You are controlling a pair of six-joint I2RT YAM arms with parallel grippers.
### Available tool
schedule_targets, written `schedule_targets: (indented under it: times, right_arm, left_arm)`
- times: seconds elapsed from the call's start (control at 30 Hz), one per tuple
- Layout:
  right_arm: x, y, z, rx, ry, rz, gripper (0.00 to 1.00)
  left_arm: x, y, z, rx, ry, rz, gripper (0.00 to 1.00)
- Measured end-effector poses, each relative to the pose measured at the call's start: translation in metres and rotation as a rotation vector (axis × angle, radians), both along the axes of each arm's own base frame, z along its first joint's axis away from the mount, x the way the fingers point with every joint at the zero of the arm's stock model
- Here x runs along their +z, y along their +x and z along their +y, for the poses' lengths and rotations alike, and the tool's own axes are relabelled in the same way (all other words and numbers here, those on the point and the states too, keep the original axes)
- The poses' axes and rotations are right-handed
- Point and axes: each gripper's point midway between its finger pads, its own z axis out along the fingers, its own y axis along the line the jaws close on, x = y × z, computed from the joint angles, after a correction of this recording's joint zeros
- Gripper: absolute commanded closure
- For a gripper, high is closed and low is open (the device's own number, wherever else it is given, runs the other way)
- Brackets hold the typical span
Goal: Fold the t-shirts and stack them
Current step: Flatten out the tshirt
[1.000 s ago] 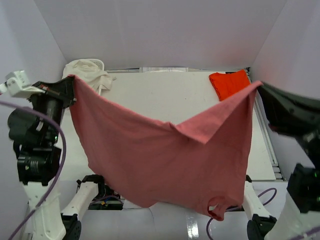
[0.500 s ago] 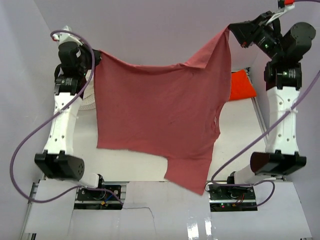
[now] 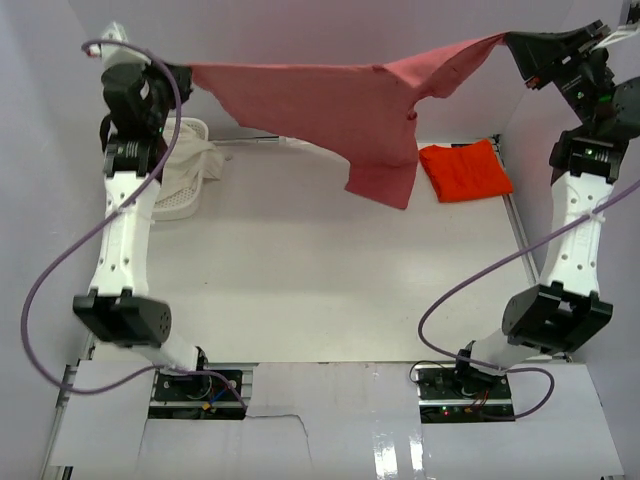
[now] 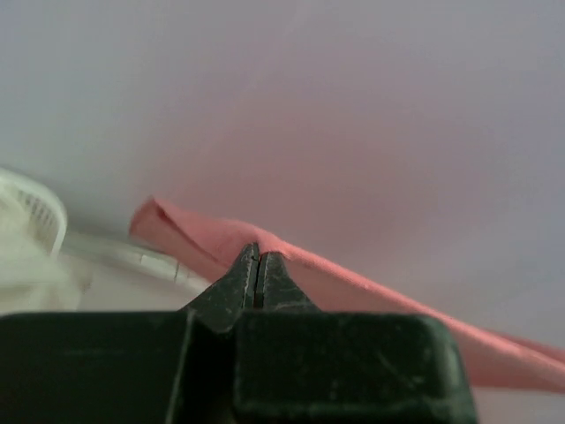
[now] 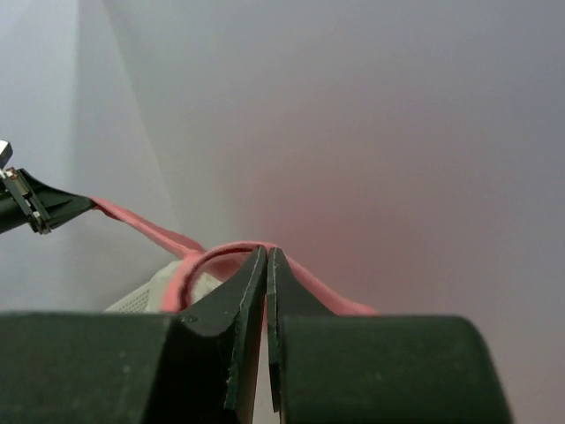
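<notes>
**A:** Where is the rose-red t-shirt [image 3: 330,100] seen?

**B:** It is held up in the air, stretched into a sagging band well above the desk [image 3: 300,280]. One end is pinched above the basket [image 3: 176,206]. The other end is carried far to the right of the basket. A loose flap is left hanging from the middle, also to the right of the basket.

**A:** How are the fingers found?

**B:** The left fingers [image 4: 257,261] are seen pressed together on a folded edge of the rose-red t-shirt, above the basket. The right fingers [image 5: 266,261] are likewise clamped on a rolled edge of the same shirt.

**A:** And the orange-red t-shirt [image 3: 465,170]?

**B:** It is laid folded on the desk, well to the right of the basket, below the raised right end of the rose-red t-shirt.

**A:** What is held in the basket?

**B:** White cloth [image 3: 195,160] is heaped in it and is spilled over its rim.
</notes>
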Motion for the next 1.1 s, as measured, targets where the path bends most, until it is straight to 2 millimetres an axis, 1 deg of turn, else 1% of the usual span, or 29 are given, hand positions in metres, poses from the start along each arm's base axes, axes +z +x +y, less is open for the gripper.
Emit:
schedule_targets:
  times: [0.03, 0.1, 0.17, 0.2, 0.23, 0.27, 0.3, 0.33, 0.37, 0.4, 0.43, 0.5, 0.53, 0.57, 0.6, 0.63, 0.67, 0.7, 0.73, 0.77, 0.8, 0.87, 0.93, 1.0, 1.1]
  right_arm:
    - [0.000, -0.015, 0.005, 0.007, -0.011, -0.015, 0.92]
    - [0.003, -0.050, 0.019, 0.036, -0.049, -0.063, 0.92]
    - [0.012, -0.095, 0.036, 0.072, -0.100, -0.137, 0.92]
    - [0.013, -0.112, 0.042, 0.080, -0.118, -0.165, 0.92]
    - [0.012, -0.134, 0.048, 0.081, -0.130, -0.199, 0.92]
    - [0.002, -0.150, 0.053, 0.085, -0.134, -0.194, 0.92]
    - [-0.011, -0.163, 0.057, 0.088, -0.134, -0.181, 0.92]
    - [-0.026, -0.178, 0.061, 0.086, -0.137, -0.188, 0.92]
    - [-0.049, -0.185, 0.064, 0.089, -0.129, -0.151, 0.92]
    - [-0.078, -0.190, 0.065, 0.089, -0.116, -0.099, 0.92]
    - [-0.103, -0.190, 0.065, 0.089, -0.099, -0.041, 0.92]
    - [-0.176, -0.180, 0.062, 0.089, -0.047, 0.159, 0.92]
    - [-0.214, -0.175, 0.060, 0.081, -0.024, 0.285, 0.92]
    - [-0.245, -0.171, 0.058, 0.067, -0.005, 0.394, 0.92]
    - [-0.274, -0.169, 0.056, 0.050, 0.021, 0.514, 0.92]
    - [-0.300, -0.172, 0.053, 0.014, 0.041, 0.610, 0.92]
    - [-0.323, -0.182, 0.053, -0.006, 0.046, 0.686, 0.92]
    - [-0.339, -0.193, 0.055, -0.019, 0.044, 0.735, 0.92]
    - [-0.352, -0.208, 0.059, -0.028, 0.038, 0.787, 0.92]
    - [-0.358, -0.217, 0.061, -0.033, 0.027, 0.808, 0.92]
    - [-0.362, -0.227, 0.063, -0.044, 0.014, 0.812, 0.92]
    - [-0.372, -0.243, 0.064, -0.070, -0.001, 0.838, 0.92]
    - [-0.382, -0.255, 0.062, -0.100, -0.007, 0.881, 0.92]
    - [-0.390, -0.263, 0.061, -0.114, -0.005, 0.922, 0.92]
    - [-0.403, -0.276, 0.061, -0.124, -0.015, 0.998, 0.92]
  left_arm:
    - [-0.010, -0.015, 0.001, 0.000, 0.000, -0.007, 1.00]
    - [-0.028, -0.055, 0.001, 0.001, -0.001, 0.014, 1.00]
    - [-0.024, -0.087, 0.002, 0.001, 0.000, -0.018, 1.00]
    - [-0.017, -0.101, 0.002, 0.002, -0.001, -0.050, 1.00]
    - [-0.012, -0.114, 0.002, 0.001, -0.002, -0.081, 1.00]
    - [-0.013, -0.127, 0.002, -0.004, -0.007, -0.098, 1.00]
    - [-0.022, -0.137, 0.001, -0.010, -0.014, -0.091, 1.00]
    - [-0.034, -0.147, -0.001, -0.018, -0.023, -0.079, 1.00]
    - [-0.052, -0.154, -0.003, -0.028, -0.031, -0.049, 1.00]
    - [-0.077, -0.159, -0.005, -0.040, -0.037, -0.015, 1.00]
    - [-0.111, -0.162, -0.007, -0.049, -0.043, 0.057, 1.00]
    - [-0.182, -0.167, -0.009, -0.059, -0.051, 0.217, 1.00]
    - [-0.230, -0.173, -0.011, -0.064, -0.057, 0.337, 1.00]
    - [-0.287, -0.186, -0.014, -0.075, -0.071, 0.493, 1.00]
    - [-0.305, -0.192, -0.015, -0.078, -0.076, 0.544, 1.00]
    - [-0.335, -0.207, -0.018, -0.088, -0.091, 0.635, 1.00]
    - [-0.357, -0.222, -0.021, -0.098, -0.107, 0.710, 1.00]
    - [-0.371, -0.234, -0.023, -0.108, -0.120, 0.758, 1.00]
    - [-0.379, -0.246, -0.026, -0.116, -0.140, 0.792, 1.00]
    - [-0.382, -0.257, -0.028, -0.121, -0.157, 0.810, 1.00]
    - [-0.380, -0.265, -0.030, -0.123, -0.175, 0.815, 1.00]
    - [-0.369, -0.275, -0.031, -0.118, -0.199, 0.793, 1.00]
    - [-0.360, -0.283, -0.028, -0.090, -0.215, 0.783, 0.99]
    - [-0.352, -0.289, -0.020, -0.039, -0.219, 0.794, 0.98]
    - [-0.342, -0.293, -0.007, 0.050, -0.215, 0.812, 0.95]
